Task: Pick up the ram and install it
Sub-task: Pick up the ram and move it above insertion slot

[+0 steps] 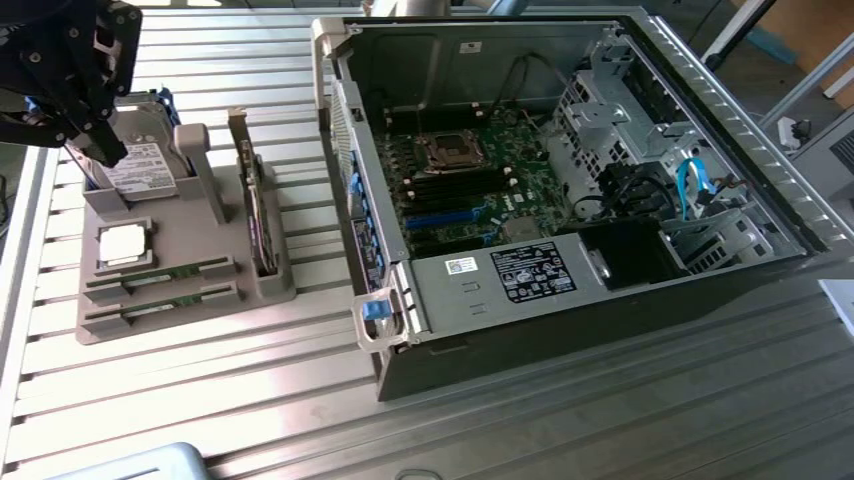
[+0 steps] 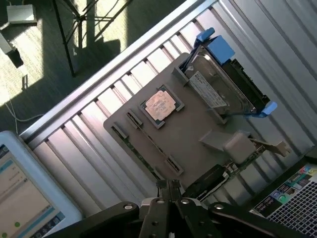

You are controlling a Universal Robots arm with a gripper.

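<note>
Two ram sticks (image 1: 160, 274) lie edge-up in the front slots of a grey holder tray (image 1: 174, 325) at the exterior view's left. In the wrist view the same ram (image 2: 151, 144) runs as thin green strips between small end clips. My black gripper (image 1: 107, 152) hangs above the tray's far end, over the hard drive (image 1: 140, 175), well clear of the ram. Its fingers (image 2: 168, 191) are shut together with nothing between them. The open computer case (image 1: 561, 170) lies to the right, its motherboard (image 1: 467, 180) exposed with dark memory slots.
The tray also holds a square silver processor (image 2: 159, 105), a blue-framed hard drive (image 2: 223, 84) and an upright green card (image 1: 254, 215). A screen's white edge (image 2: 29, 198) sits beside the ribbed metal table (image 1: 240, 400). The table's edge (image 2: 99, 79) drops to the floor.
</note>
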